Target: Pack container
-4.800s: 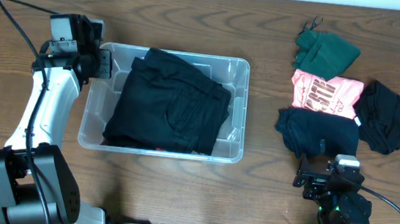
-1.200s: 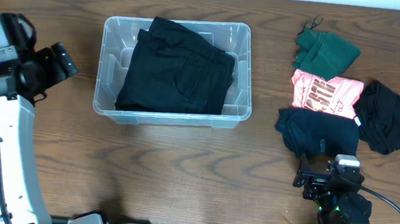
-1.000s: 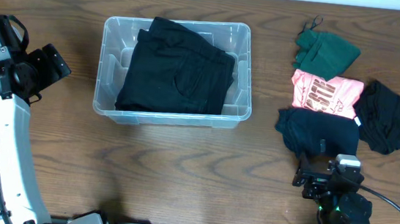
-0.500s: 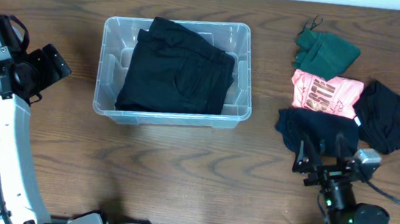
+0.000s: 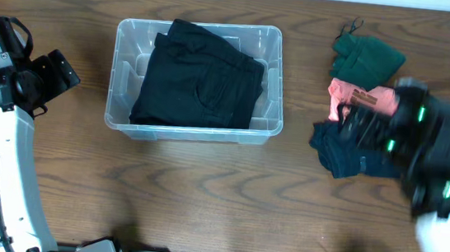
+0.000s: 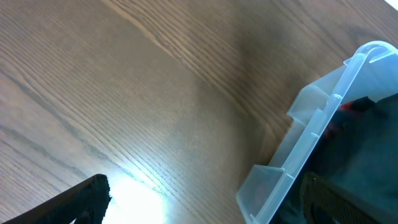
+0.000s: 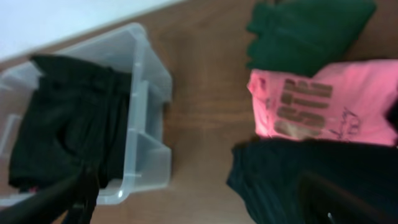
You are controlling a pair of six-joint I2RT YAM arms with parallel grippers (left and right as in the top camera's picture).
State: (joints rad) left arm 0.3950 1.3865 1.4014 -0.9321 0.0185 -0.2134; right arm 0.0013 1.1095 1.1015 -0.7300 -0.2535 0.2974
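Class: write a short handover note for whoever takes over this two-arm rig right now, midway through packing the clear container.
Left end effector: open, empty, off to the left of the container.
Right end effector: open, empty, above the pink shirt and dark garment; blurred in the overhead view.
Done: a folded black garment lies in the container.
Left: the green garment, pink shirt and dark garment lie unpacked on the table, right of the container.

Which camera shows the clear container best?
The overhead view: the whole container shows, with black clothing inside. The right wrist view is blurry and crops one end; the left wrist view catches one corner.
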